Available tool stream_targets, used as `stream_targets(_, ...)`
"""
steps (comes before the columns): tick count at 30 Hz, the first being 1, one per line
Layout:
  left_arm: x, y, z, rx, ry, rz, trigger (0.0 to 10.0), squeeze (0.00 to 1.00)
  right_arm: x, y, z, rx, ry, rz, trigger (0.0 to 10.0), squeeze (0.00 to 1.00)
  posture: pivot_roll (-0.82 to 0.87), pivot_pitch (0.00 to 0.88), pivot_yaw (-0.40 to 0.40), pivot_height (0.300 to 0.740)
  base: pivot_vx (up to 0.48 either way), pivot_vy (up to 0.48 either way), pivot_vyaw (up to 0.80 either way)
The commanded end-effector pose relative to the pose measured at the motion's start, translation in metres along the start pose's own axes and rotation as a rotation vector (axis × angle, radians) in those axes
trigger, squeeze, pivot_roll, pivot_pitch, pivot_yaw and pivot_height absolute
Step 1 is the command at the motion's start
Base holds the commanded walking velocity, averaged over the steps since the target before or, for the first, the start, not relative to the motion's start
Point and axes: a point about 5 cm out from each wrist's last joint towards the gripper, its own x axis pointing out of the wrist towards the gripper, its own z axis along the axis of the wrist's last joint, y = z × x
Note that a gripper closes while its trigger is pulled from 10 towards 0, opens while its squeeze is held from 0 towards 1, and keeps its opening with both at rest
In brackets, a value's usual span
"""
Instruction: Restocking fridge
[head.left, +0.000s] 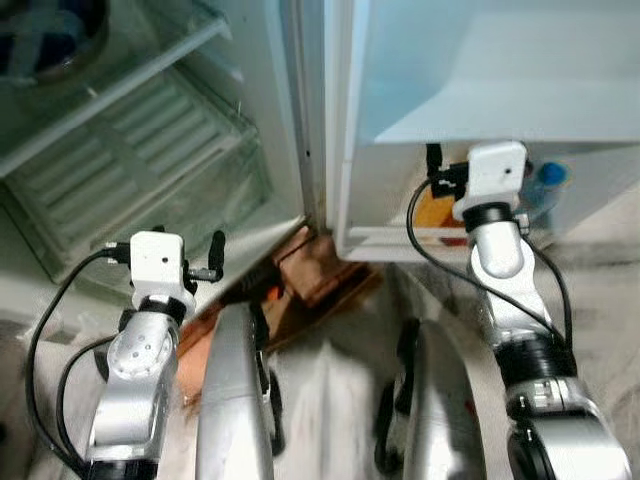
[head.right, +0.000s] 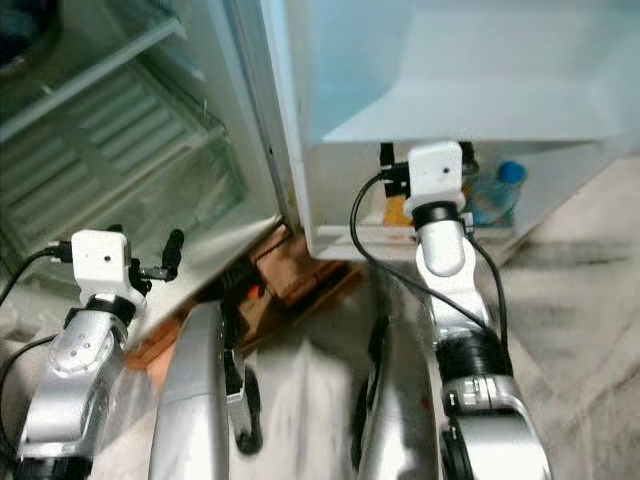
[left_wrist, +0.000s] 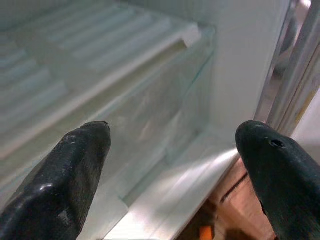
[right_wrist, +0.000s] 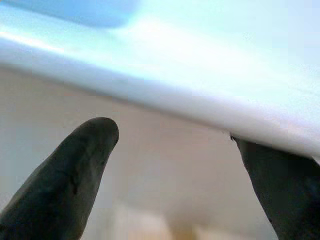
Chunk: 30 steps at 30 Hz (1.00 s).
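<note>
Pale floor (head.right: 590, 260) and a brown cardboard box (head.left: 310, 270) lie below an open fridge (head.left: 150, 150), whose door (head.left: 470, 70) swings out on the robot's right.

Left gripper (left_wrist: 172, 150): its two black fingers (left_wrist: 70, 170) stand spread apart with nothing between them, aimed at the clear drawer (left_wrist: 150, 120) under the ribbed glass shelf (left_wrist: 75, 45). In the head views it hovers just outside the lower front edge of the fridge, close to the sill but apart from it.

Right gripper (right_wrist: 175, 165): fingers (right_wrist: 65, 175) are also parted and empty. They point up under the white rail of the door shelf (right_wrist: 165, 100), very near it; whether one tip touches the rail I cannot tell. From the head, this arm is raised to the door's lowest shelf (head.right: 400, 240), its wrist camera blocking part of what sits there.

Stock already in place: a bottle with a blue cap (head.right: 500, 190) stands in that door shelf, with something orange (head.right: 397, 212) just beside it, half hidden by the wrist. Neither gripper carries an item.

My judgement: both hands are between placements, probably at the door shelf after or before setting something in. Next move calls for backing the right fingers clear of the rail without knocking the bottle, then fetching another item, perhaps from the box, though its contents are not visible.
</note>
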Motion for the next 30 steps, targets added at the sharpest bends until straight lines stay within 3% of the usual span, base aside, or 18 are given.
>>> stream_targets(1, -0.001, 0.0, -0.009, -0.006, 0.024, 0.016, 10.0, 0.0, -0.007, 0.0, 0.018, -0.017, -0.085, -0.013, 10.0, 0.0, 0.06, 0.066, 0.017, 0.547, 0.0, 0.0, 0.0)
stream_targets(10, 0.005, -0.006, -0.015, -0.029, 0.01, 0.02, 10.0, 0.0, -0.062, 0.008, -0.007, -0.029, 0.103, -0.035, 10.0, 0.0, 0.02, 0.03, 0.006, 0.547, 0.0, 0.0, 0.0)
stream_targets(11, 0.005, -0.006, -0.015, -0.029, 0.01, 0.02, 10.0, 0.0, -0.062, 0.008, -0.007, -0.029, 0.103, -0.035, 10.0, 0.0, 0.02, 0.03, 0.006, 0.547, 0.0, 0.0, 0.0)
stream_targets(13, 0.005, -0.007, -0.02, -0.033, 0.018, 0.016, 10.0, 0.0, -0.083, 0.013, -0.021, -0.032, 0.187, -0.011, 10.0, 0.0, 0.01, 0.023, 0.01, 0.547, 0.0, 0.0, 0.0)
stream_targets(21, 0.011, -0.012, -0.017, -0.036, 0.004, 0.0, 10.0, 0.0, -0.1, 0.021, -0.037, 0.054, 0.312, 0.076, 10.0, 0.0, 0.01, 0.02, 0.006, 0.547, 0.0, 0.0, 0.0)
stream_targets(23, 0.011, -0.008, -0.017, -0.033, -0.001, 0.009, 10.0, 0.0, -0.105, 0.018, -0.044, 0.053, 0.362, 0.064, 10.0, 0.0, 0.01, 0.027, 0.006, 0.566, 0.0, 0.0, 0.0)
stream_targets(30, 0.005, -0.005, -0.02, -0.026, 0.005, 0.011, 10.0, 0.0, -0.108, 0.006, -0.043, 0.074, 0.361, -0.002, 10.0, 0.0, 0.02, 0.034, 0.018, 0.601, 0.0, 0.0, 0.0)
